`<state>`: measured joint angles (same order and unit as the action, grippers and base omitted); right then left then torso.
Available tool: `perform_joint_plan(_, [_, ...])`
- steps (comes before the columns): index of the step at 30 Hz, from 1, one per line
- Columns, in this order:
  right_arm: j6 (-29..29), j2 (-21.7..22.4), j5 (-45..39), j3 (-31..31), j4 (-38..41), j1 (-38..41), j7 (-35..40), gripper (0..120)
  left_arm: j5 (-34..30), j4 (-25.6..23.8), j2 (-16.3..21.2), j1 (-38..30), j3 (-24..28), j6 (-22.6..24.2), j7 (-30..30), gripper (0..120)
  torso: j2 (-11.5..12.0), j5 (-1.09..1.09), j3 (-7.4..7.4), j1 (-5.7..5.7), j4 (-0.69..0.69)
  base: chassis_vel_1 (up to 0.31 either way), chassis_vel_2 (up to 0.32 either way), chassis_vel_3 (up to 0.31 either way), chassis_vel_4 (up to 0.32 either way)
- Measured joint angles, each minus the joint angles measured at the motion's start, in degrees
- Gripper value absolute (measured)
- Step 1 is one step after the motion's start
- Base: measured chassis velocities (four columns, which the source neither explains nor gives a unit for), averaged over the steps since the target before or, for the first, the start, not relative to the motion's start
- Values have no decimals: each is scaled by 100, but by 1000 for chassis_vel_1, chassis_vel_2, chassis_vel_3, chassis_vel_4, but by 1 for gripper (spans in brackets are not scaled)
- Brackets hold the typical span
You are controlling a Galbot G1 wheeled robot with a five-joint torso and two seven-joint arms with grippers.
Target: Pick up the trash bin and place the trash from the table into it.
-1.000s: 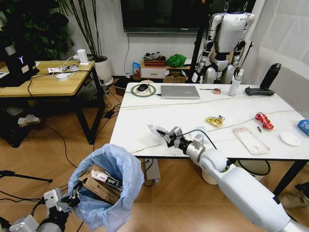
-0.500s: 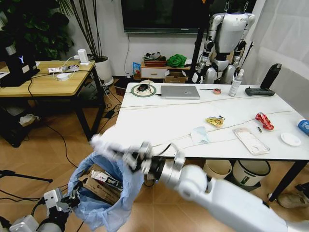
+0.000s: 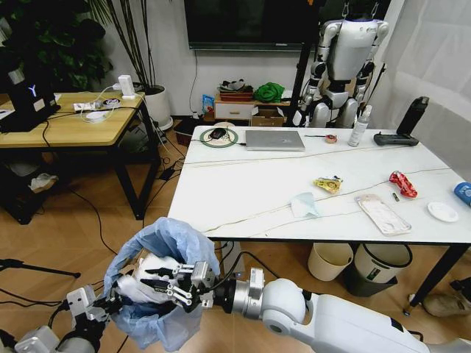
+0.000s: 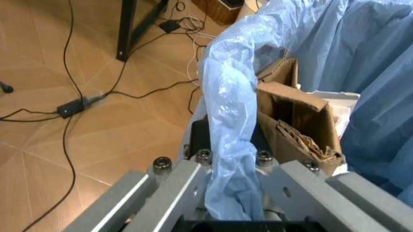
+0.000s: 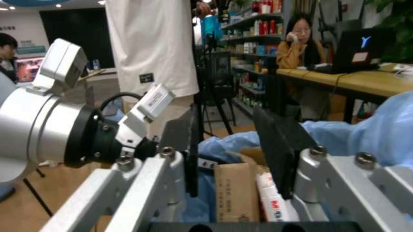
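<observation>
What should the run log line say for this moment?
left gripper: shut on trash bin | right gripper: open over bin, white trash below | table: litter remaining

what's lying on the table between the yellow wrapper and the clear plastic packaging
Nothing: in the head view, bare white marble-look table separates the yellow wrapper from the clear plastic packaging.

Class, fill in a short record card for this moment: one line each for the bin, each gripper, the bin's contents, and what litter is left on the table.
Bin: trash bin with blue bag, held off the floor beside the table.
Left gripper: jaws shut on the bin's bagged rim.
Right gripper: over the bin's mouth, jaws open with nothing between them.
Bin contents: cardboard, white tissue.
Litter left: yellow wrapper, red can, clear packaging, white lid.
</observation>
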<state>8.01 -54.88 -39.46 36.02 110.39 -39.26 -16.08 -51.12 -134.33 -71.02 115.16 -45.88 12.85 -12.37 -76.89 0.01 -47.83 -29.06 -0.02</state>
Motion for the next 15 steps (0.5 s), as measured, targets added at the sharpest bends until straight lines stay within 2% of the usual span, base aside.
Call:
perform_joint_plan(4, [-29, 99, -15, -625, 122, -90, 88, 53, -20, 20, -2, -12, 26, 7, -23, 0, 0, 0, 0, 0, 0, 0, 0, 0, 0])
perform_joint_plan(7, [-139, 96, -54, -1029, 160, -155, 162, 58, -20, 35, -8, -12, 31, 8, -24, 0, 0, 0, 0, 0, 0, 0, 0, 0, 0])
perform_joint_plan(13, [-1291, -25, 94, -3211, 152, -800, 1031, 86, -19, 51, -46, -39, 32, 4, -6, 0, 0, 1, 0, -1, 1, 0, 0, 0, 0])
perform_joint_plan(14, [-1291, -25, 94, -3211, 152, -800, 1031, 86, -19, 51, -46, -39, 32, 4, -6, 0, 0, 1, 0, -1, 1, 0, 0, 0, 0])
perform_joint_plan(15, [-1420, -21, 240, -3505, 115, -916, 1134, 90, -16, 50, -42, -44, 32, 1, -1, 0, 0, -1, 0, 0, -1, 0, 0, 0, 0])
